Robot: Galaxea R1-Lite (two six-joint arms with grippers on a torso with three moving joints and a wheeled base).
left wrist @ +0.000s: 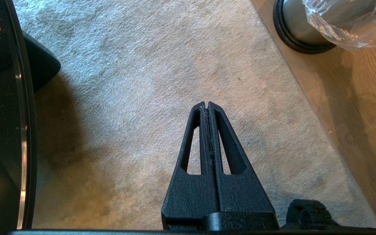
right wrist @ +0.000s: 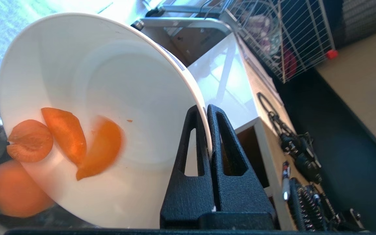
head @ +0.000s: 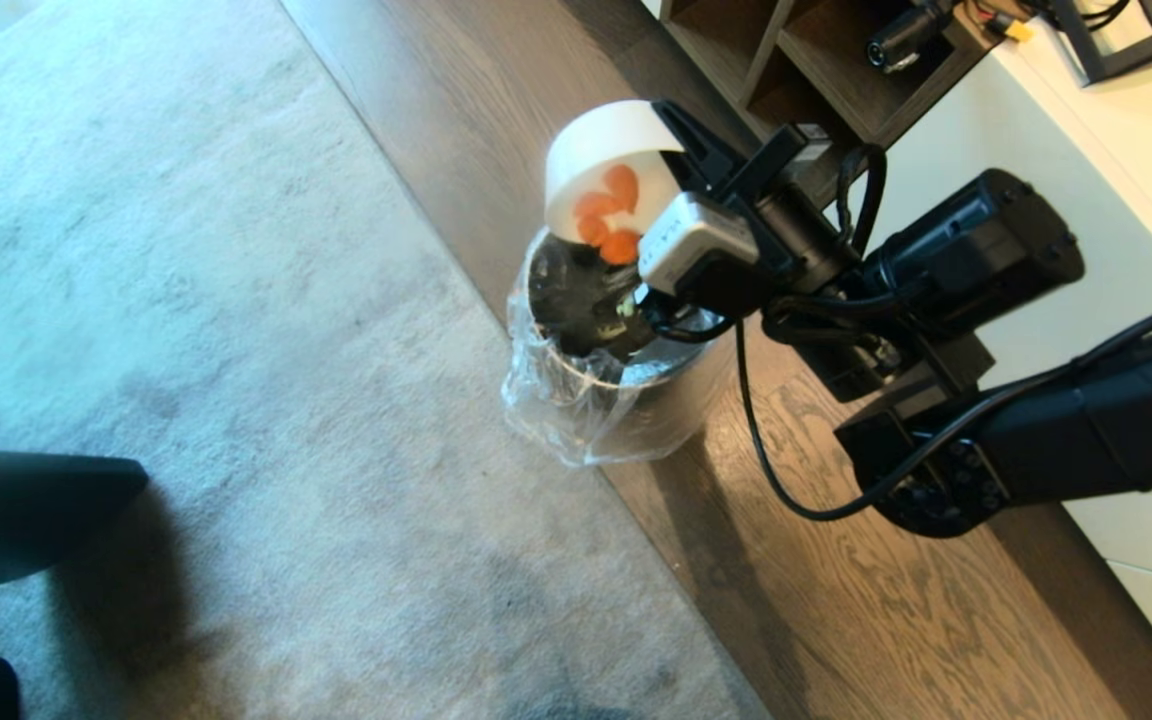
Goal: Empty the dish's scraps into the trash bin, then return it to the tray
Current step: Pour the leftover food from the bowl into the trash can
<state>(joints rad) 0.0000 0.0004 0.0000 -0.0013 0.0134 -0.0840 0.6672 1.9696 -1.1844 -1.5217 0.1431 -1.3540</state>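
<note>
Over the trash bin (head: 616, 340), the right gripper (right wrist: 206, 109) pinches the dish's (right wrist: 103, 107) rim between its closed fingers, the white bowl tipped steeply toward the bin's dark mouth. Orange carrot scraps (right wrist: 67, 133) cluster at the low edge, one slice blurred just past the lip. Clear bag liner (head: 556, 410) drapes the bin, which stands on wood floor (head: 836, 600) beside the carpet (head: 236, 350). Left gripper (left wrist: 207, 105) hangs pressed shut above carpet, holding nothing.

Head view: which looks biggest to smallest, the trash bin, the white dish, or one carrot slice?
1. trash bin
2. dish, held higher and nearer the camera, so the gap may be understated
3. carrot slice, clearly smallest
</note>
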